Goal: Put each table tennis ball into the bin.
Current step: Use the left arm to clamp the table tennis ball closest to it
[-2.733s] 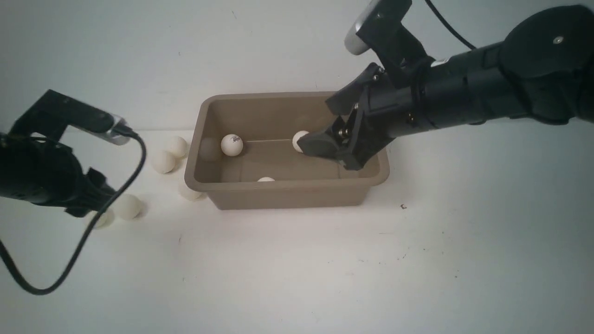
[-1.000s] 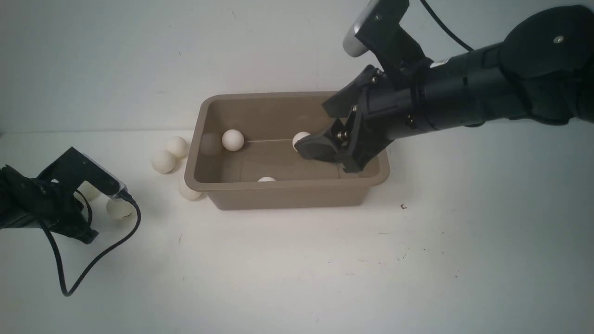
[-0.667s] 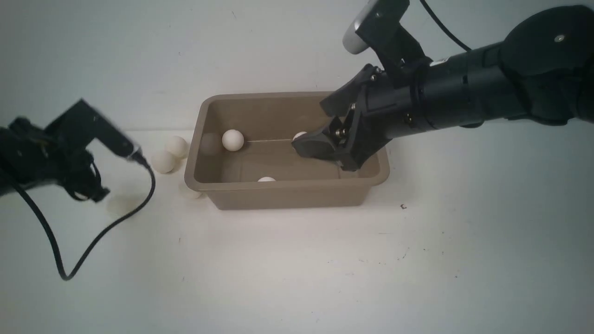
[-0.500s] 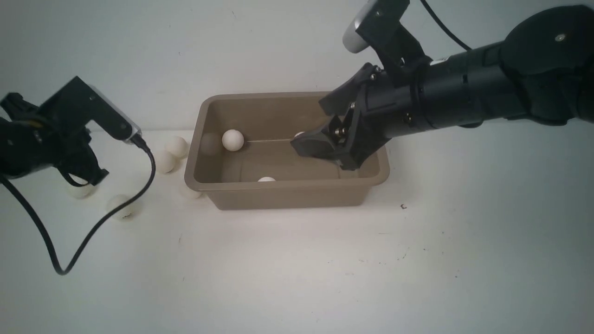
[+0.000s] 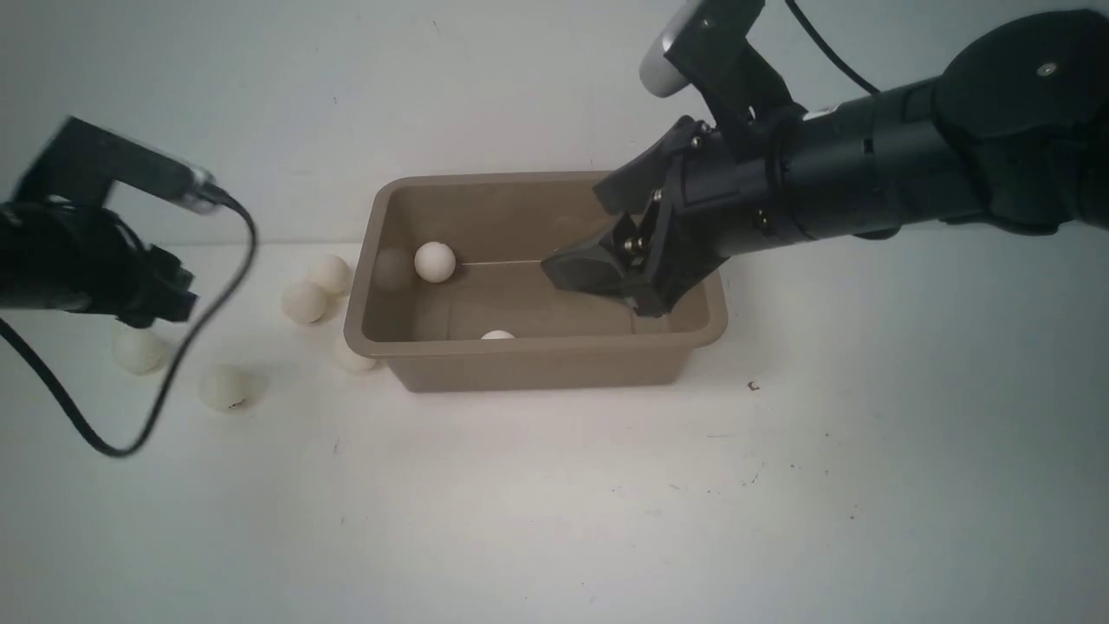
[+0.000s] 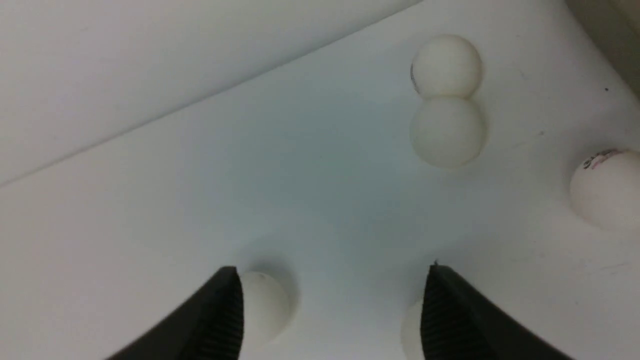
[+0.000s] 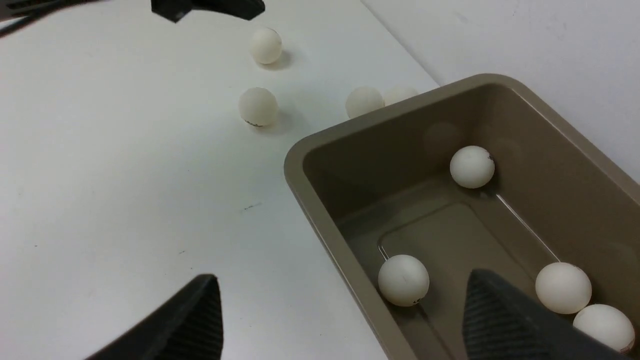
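Observation:
The taupe bin (image 5: 537, 368) stands mid-table. Two table tennis balls (image 5: 434, 262) (image 5: 497, 334) show inside it; the right wrist view shows several inside (image 7: 472, 166) (image 7: 403, 280) (image 7: 563, 287). Several balls lie on the table left of the bin (image 5: 330, 273) (image 5: 305, 302) (image 5: 353, 357) (image 5: 224, 386) (image 5: 139, 349). My left gripper (image 5: 165, 299) is open and empty above the two leftmost balls. My right gripper (image 5: 572, 227) is open and empty over the bin's right half (image 7: 345, 310).
The left arm's black cable (image 5: 104, 446) loops over the table at the far left. A white wall (image 5: 260, 104) rises close behind the bin. The bin's corner (image 6: 617, 30) shows in the left wrist view beyond a marked ball (image 6: 607, 187).
My left gripper went down to the two leftmost balls, then rose back up empty; one of those balls rolled a little left. My right gripper crept slightly left, covering a ball in the bin.

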`<state>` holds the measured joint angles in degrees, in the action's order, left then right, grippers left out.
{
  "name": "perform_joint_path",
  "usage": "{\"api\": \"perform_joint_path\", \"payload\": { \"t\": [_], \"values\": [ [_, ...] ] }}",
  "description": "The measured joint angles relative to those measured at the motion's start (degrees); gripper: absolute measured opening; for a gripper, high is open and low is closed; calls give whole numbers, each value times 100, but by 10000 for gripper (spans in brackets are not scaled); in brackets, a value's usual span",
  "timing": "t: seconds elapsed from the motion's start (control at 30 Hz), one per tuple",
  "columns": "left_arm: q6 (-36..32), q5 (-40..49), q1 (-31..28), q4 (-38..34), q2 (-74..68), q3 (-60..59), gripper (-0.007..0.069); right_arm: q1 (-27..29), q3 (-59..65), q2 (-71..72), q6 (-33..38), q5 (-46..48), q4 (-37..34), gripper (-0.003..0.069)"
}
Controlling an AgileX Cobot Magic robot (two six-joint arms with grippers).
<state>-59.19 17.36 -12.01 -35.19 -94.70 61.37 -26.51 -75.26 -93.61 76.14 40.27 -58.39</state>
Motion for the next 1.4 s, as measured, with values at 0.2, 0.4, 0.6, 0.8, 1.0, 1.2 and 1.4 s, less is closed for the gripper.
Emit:
{"api": "perform_joint_path", "payload": {
  "t": [0.2, 0.4, 0.6, 0.8, 1.0, 1.2, 1.4],
  "values": [
    [291, 847, -795, -140, -68, 452, 430, 0, 0, 0, 56, 0, 0, 587],
    [97, 1947, -1167, -911, -680, 1222, 430, 0, 0, 0, 140, 0, -13, 587],
    [156, 2456, -1178, -803, -1311, 1606, 430, 0, 0, 0, 250, 0, -18, 587],
    [261, 2230, -1178, -570, -1452, 1635, 430, 0, 0, 0, 370, 6, -18, 587],
    [260, 1920, -1178, -546, -1781, 1651, 430, 0, 0, 0, 463, 104, -18, 587],
    [195, 1793, -1178, -532, -2145, 1651, 430, 0, 0, 0, 528, 111, -18, 587],
    [133, 1626, -1178, -539, -2216, 1651, 430, 0, 0, 0, 572, 111, -18, 587]
  ]
}}
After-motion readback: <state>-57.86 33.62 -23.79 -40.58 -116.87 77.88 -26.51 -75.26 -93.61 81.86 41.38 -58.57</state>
